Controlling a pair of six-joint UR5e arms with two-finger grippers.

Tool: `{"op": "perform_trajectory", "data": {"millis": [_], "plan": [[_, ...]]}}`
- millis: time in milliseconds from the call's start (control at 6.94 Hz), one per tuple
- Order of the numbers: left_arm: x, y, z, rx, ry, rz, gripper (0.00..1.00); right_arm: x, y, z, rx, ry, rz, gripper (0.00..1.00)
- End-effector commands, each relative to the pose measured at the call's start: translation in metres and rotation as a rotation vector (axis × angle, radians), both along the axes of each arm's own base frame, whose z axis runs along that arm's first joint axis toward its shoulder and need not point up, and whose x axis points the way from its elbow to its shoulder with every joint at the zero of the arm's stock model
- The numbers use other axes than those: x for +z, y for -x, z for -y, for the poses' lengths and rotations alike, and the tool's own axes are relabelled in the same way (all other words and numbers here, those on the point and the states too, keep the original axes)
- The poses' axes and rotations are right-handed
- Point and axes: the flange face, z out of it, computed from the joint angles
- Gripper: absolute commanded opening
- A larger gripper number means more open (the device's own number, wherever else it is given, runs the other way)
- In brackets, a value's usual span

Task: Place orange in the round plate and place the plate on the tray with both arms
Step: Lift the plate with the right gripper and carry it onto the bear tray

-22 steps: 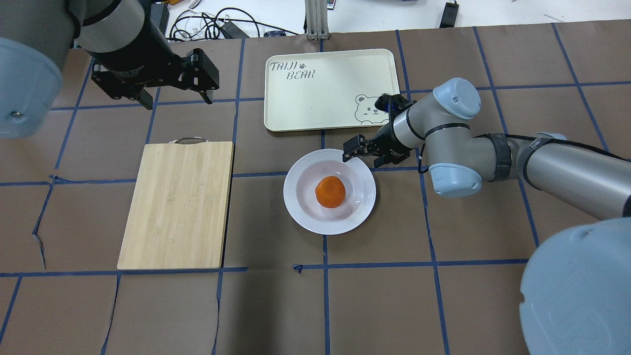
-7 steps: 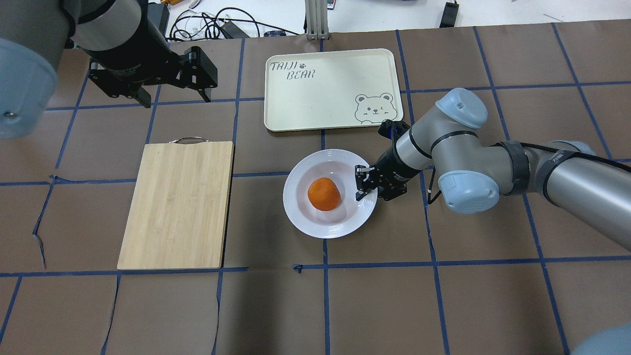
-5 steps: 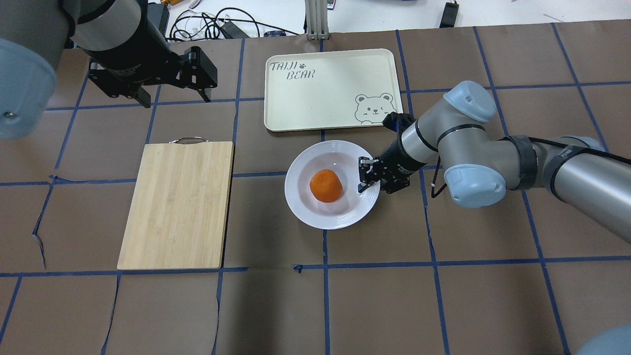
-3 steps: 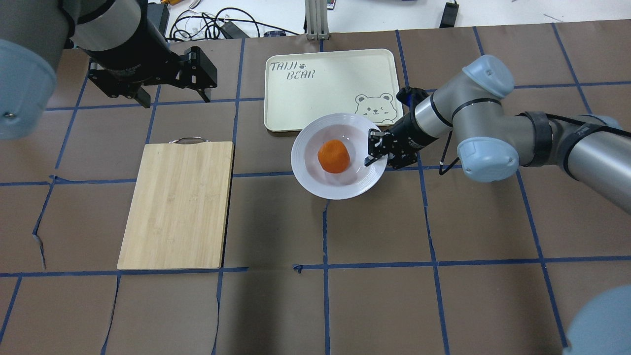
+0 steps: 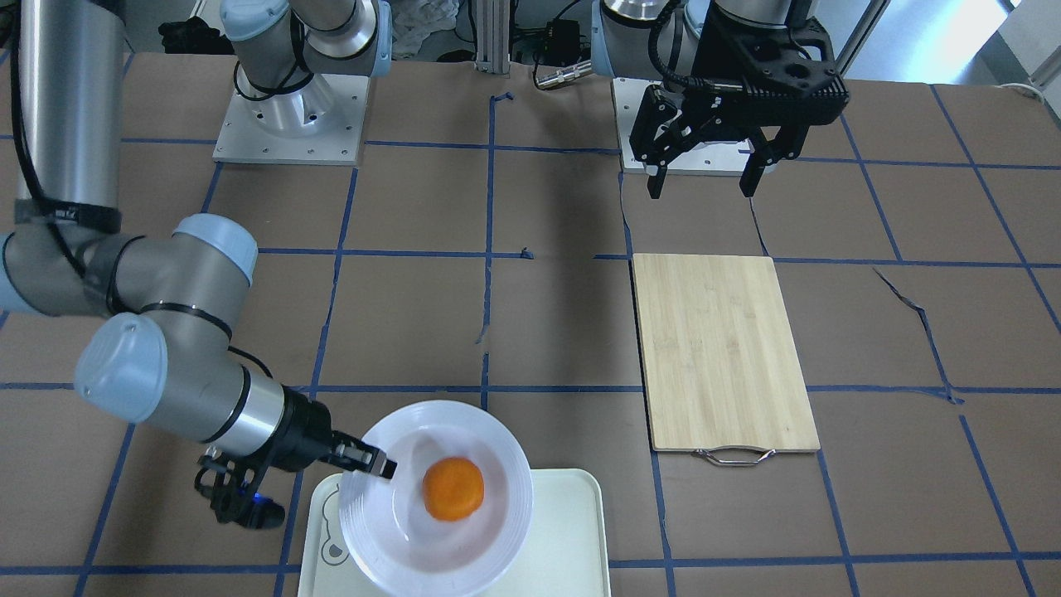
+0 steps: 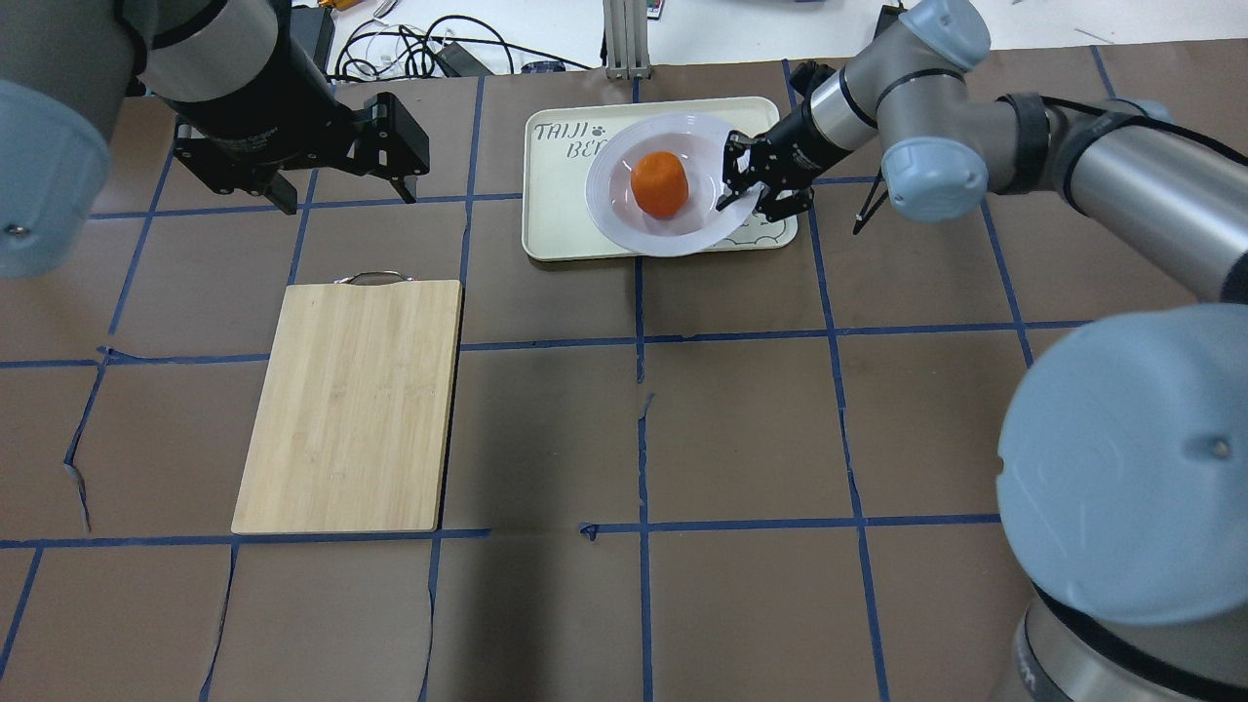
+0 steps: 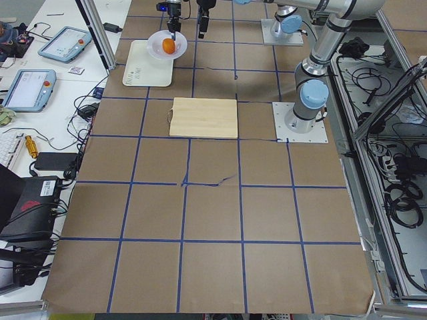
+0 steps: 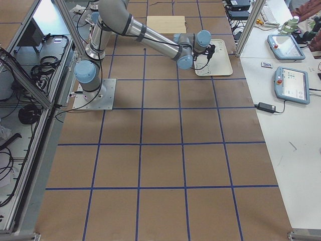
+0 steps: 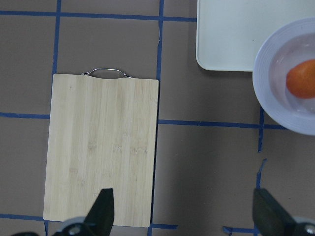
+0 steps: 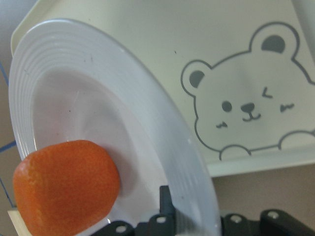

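Right, the brown counter with its blue tape grid fills the scene. The right arm stretches long across it towards the far edge. Over on the robot's left lies the bamboo cutting board, flat, its metal handle pointing away from the robot, well apart from the action.

Next down in size is the tray, sitting at the far edge of the counter with its long side facing the robot. And over it is the round plate, covering part of the lettering and most of the bear drawing on the right side. From the right wrist camera the plate looks tilted and raised above the tray floor, though I cannot tell for sure whether any edge touches.

The left hand hovers high above the counter, fingers spread wide, gripping nothing. The right hand is clamped onto the plate's rim on the robot's right side, one finger over the rim and one under it.

Smallest of all is the orange, sitting in the plate's sunken centre, near the pinching fingers but not touching them.
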Motion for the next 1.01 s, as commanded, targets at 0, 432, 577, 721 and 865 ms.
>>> {"op": "perform_trajectory", "data": {"millis": [0, 432, 577, 721, 865], "plan": [[-0.001, -0.001, -0.001, 0.002, -0.002, 0.0, 1.0, -0.032, -0.009, 0.049, -0.074, -0.066, 0.008, 0.01], [0.0, -0.001, -0.001, 0.002, 0.001, 0.0, 1.0, -0.049, -0.008, 0.051, -0.118, -0.11, 0.014, 0.35], [0.0, -0.001, -0.001, 0.002, 0.001, 0.0, 1.0, -0.049, -0.007, 0.053, -0.13, -0.09, 0.001, 0.7], [0.0, -0.001, -0.001, 0.002, 0.001, 0.0, 1.0, -0.049, -0.003, 0.054, -0.13, -0.08, -0.043, 0.86], [0.0, -0.001, -0.001, 0.002, 0.001, 0.0, 1.0, -0.041, 0.006, 0.058, -0.123, -0.043, -0.129, 0.95]]}}
